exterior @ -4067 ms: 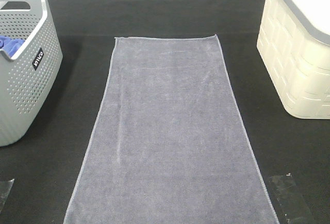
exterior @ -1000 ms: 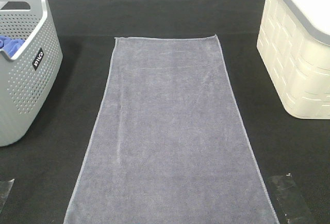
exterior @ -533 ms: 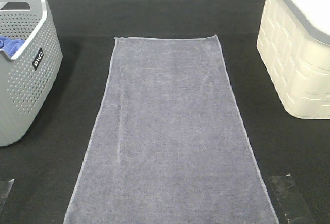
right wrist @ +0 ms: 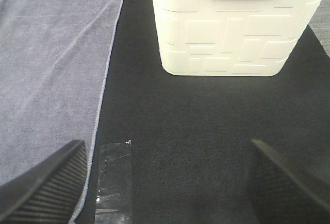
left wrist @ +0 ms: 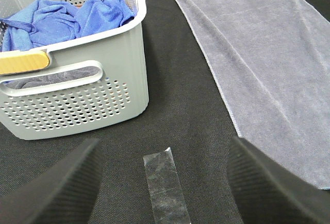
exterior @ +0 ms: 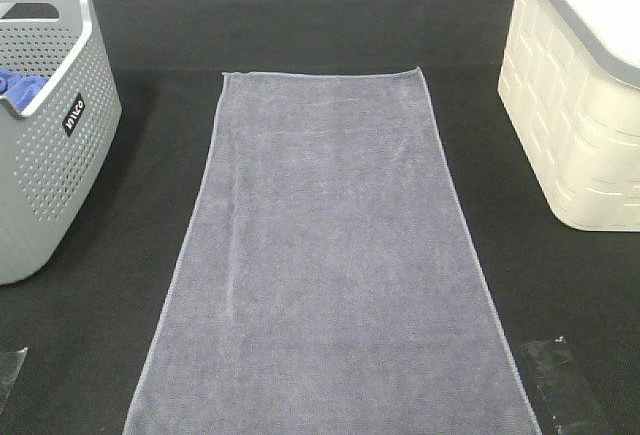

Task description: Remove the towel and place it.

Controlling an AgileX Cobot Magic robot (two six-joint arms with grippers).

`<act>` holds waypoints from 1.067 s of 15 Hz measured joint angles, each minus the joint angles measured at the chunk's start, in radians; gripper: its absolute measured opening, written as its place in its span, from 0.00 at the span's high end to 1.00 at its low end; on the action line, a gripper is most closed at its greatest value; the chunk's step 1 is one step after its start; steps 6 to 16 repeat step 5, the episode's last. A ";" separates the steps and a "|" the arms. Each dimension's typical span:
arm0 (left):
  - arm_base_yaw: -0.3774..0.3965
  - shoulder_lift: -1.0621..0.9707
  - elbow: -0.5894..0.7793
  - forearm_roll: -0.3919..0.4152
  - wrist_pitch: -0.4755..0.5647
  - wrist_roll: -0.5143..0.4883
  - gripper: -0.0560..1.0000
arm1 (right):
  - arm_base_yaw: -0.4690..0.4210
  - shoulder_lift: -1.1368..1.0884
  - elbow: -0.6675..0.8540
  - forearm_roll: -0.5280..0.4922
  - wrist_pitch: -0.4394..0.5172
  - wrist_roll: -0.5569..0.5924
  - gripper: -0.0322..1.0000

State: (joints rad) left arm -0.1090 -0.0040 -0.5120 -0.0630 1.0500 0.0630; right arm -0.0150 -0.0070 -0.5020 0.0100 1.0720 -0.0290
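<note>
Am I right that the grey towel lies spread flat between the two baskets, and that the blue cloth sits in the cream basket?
Not quite: the blue cloth sits in the grey perforated basket, as the left wrist view shows. The towel does lie flat between it and the cream basket.

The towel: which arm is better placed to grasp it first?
Right, slightly. The right gripper hangs open with one finger already over the towel edge; the left gripper is open over bare mat beside the grey basket.

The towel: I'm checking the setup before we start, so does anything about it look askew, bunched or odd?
Nothing stands out. The towel lies flat and smooth on the black table, edges straight, apart from both baskets.
</note>
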 joint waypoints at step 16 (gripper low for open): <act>0.000 0.000 0.000 0.000 0.000 0.000 0.32 | 0.000 0.000 0.000 0.000 0.000 0.000 0.21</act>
